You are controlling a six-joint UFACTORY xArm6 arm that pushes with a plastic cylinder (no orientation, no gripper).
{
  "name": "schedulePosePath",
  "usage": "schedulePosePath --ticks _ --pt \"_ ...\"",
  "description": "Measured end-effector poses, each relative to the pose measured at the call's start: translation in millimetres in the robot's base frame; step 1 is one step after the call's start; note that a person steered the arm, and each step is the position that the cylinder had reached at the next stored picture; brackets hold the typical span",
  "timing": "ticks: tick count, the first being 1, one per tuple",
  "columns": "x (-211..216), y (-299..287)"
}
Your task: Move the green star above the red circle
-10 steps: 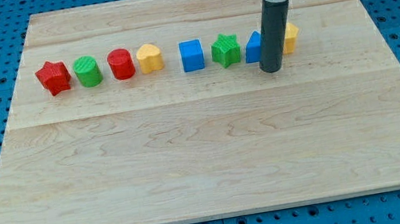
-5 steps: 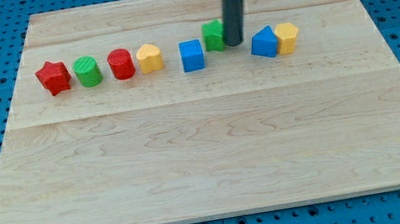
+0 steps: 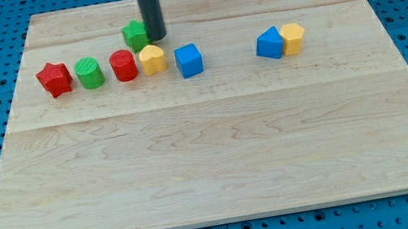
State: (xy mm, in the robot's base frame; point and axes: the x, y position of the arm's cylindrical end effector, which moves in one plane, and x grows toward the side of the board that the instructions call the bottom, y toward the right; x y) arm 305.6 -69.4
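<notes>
The green star (image 3: pixel 135 34) lies near the view's top, just above and slightly right of the red circle (image 3: pixel 123 65). My tip (image 3: pixel 156 37) touches the star's right side. The dark rod rises from there out of the view's top. The red circle stands in a row of blocks on the wooden board (image 3: pixel 220 161).
In the row from the view's left: a red star (image 3: pixel 54 79), a green circle (image 3: pixel 88 73), the red circle, a yellow block (image 3: pixel 152 59), a blue cube (image 3: pixel 189 60). Further right, a blue block (image 3: pixel 267 43) touches a yellow hexagon (image 3: pixel 293 38).
My tip has swept from the right toward the view's left, pushing the green star up out of the row and left. The blue cube shifted slightly left and turned.
</notes>
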Motion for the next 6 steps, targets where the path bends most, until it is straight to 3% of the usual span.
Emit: schedulePosePath --ticks 2,3,5,6 --pt "-70 9" --pt "-47 -17" --pt "-11 -7" --pt "-21 -4"
